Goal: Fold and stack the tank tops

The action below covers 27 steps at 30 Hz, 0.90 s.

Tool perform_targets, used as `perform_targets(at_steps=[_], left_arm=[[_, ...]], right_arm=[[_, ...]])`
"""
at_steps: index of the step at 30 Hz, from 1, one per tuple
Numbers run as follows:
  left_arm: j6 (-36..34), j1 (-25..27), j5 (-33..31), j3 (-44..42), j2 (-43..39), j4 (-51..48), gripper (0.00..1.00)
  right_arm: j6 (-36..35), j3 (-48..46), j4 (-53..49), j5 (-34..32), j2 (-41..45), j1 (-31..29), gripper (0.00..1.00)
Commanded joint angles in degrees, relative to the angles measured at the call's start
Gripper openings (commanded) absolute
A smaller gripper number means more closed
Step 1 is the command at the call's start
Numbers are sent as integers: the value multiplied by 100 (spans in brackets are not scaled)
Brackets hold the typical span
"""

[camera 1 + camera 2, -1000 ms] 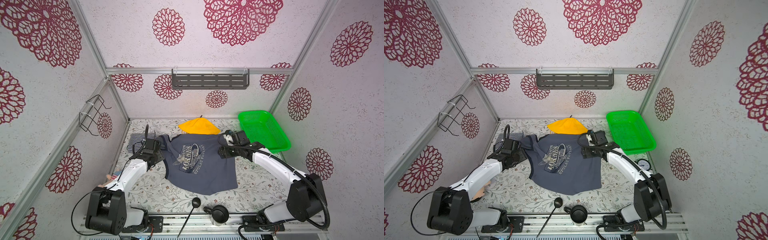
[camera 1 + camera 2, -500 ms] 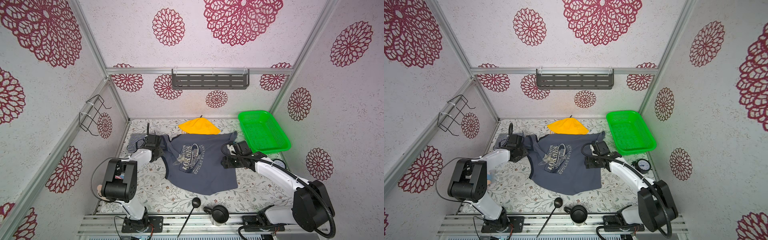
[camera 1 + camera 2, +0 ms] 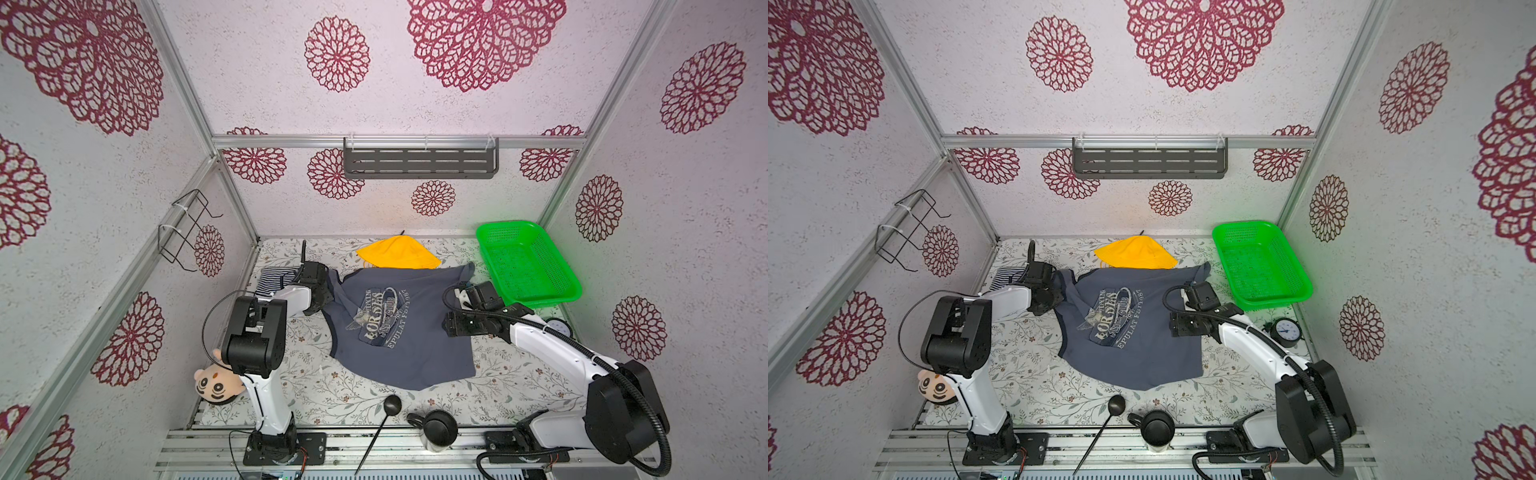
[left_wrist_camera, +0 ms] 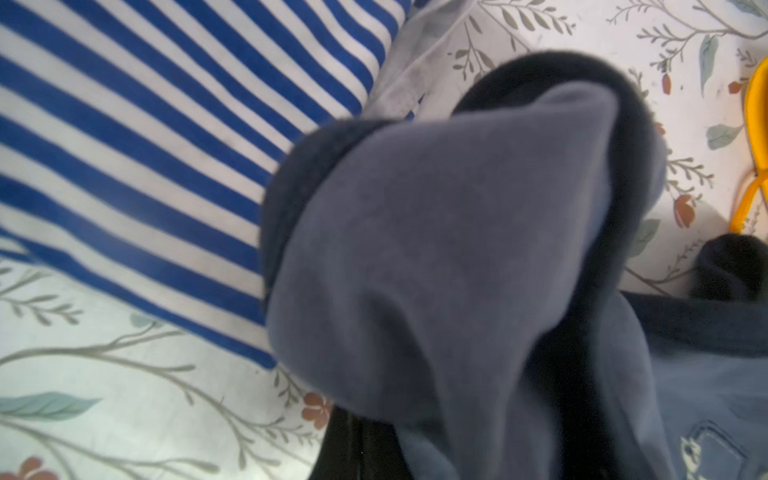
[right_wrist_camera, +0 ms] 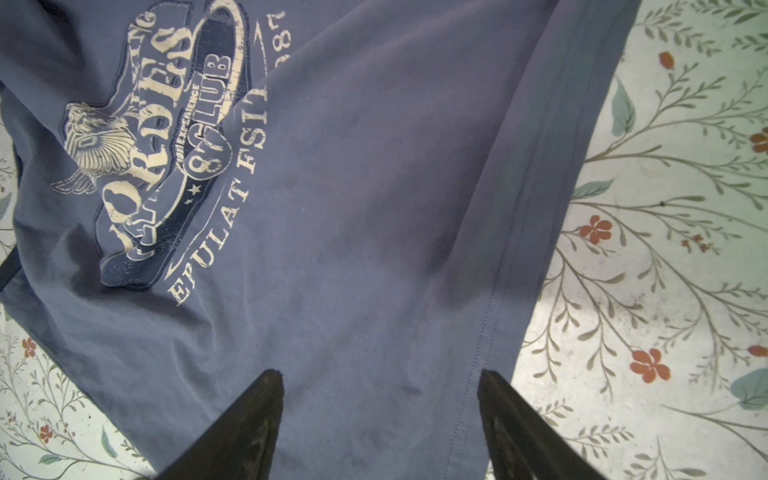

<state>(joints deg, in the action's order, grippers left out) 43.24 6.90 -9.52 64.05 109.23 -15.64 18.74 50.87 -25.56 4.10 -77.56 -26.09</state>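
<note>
Grey top (image 3: 399, 332): shoulder strap pinched in closed left gripper (image 3: 324, 296); bottom hem between wide-spread, empty right gripper (image 5: 380, 407) jaws.

Your right end effector (image 5: 380, 399) hangs over the slate blue-grey tank top (image 5: 353, 232) with its two black fingers (image 5: 253, 419) spread wide and nothing between them but flat cloth. One finger sits over the body of the top, and the other sits over the stitched hem strip just inside the cloth's edge. The cream print (image 5: 166, 137), lettering around a winged figure, lies well away from the fingertips. Past the hem you see the table (image 5: 665, 249) with its leaf-and-flower cover.
</note>
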Motion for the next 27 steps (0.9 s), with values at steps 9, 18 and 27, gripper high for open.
perform_targets(at_steps=[9,18,27], left_arm=[[16,250,-606,-902,-2148,-836,0],[723,251,-891,-2512,-4429,-1980,0],[1485,200,-1588,-3249,-6304,-2938,16]], right_arm=[[103,-80,691,-189,-878,7,76],[72,-126,572,-534,-1340,106,76],[-132,-196,192,-473,-827,462,83]])
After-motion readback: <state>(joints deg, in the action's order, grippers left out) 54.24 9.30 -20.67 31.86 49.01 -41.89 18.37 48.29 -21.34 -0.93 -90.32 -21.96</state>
